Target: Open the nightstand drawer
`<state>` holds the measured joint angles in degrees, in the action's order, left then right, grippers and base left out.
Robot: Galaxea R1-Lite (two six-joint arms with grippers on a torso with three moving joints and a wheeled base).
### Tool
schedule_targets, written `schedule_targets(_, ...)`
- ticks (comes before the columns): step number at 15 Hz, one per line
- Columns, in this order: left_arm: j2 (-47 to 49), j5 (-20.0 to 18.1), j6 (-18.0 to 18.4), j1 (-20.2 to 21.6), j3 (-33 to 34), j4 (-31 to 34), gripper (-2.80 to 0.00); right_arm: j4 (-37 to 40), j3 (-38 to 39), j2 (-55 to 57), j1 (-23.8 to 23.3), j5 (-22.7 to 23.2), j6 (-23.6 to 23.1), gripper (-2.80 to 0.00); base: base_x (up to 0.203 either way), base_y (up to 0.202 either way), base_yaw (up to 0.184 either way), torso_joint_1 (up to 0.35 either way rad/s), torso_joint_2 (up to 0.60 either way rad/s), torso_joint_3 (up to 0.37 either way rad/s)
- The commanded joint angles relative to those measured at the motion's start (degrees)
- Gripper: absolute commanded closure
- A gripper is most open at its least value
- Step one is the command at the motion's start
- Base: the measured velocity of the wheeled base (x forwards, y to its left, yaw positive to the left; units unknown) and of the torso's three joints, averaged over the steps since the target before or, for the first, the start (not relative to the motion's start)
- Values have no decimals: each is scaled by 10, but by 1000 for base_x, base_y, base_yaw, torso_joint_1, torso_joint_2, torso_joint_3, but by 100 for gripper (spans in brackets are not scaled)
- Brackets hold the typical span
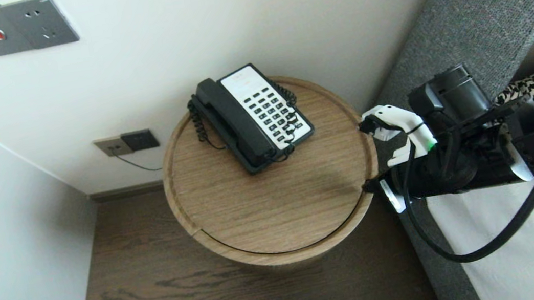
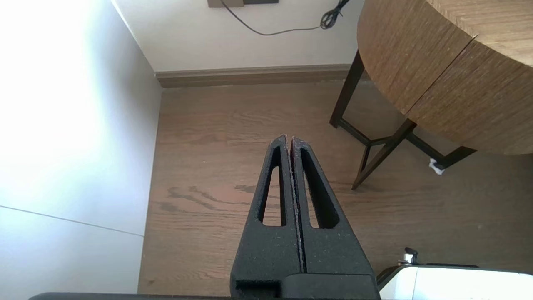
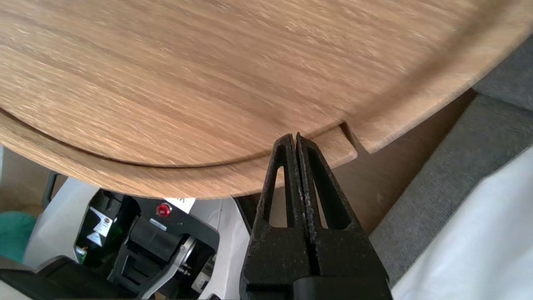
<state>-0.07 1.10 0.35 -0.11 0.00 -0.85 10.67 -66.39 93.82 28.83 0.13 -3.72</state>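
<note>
Table (image 1: 265,212) rim close to tightly closed right gripper (image 3: 295,137), so risk of clipping it and jolting phone (image 1: 252,116); left gripper (image 2: 289,139) closed too, low over floor (image 2: 208,175).

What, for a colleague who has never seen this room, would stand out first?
A black-and-white desk telephone sits toward the back of a round wooden table against the wall. The right end effector, shut, points at the table's right rim; the left end effector hangs shut over the wood floor.
</note>
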Motion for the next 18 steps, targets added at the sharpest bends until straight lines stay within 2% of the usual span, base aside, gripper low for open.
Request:
schedule_targets(1, 1, 0, 0, 0, 0, 0, 0, 1, -6, 7, 10, -8, -1, 0, 0, 0, 0, 0, 0, 0)
schedule_targets(4, 1, 0, 0, 0, 0, 0, 0, 4, 3, 6, 15, -12, -1, 0, 0, 0, 0, 0, 0, 0)
schedule_targets(18, 1, 0, 0, 0, 0, 0, 0, 8, 143, -73, 14, -14, -3, 0, 0, 0, 0, 0, 0, 0)
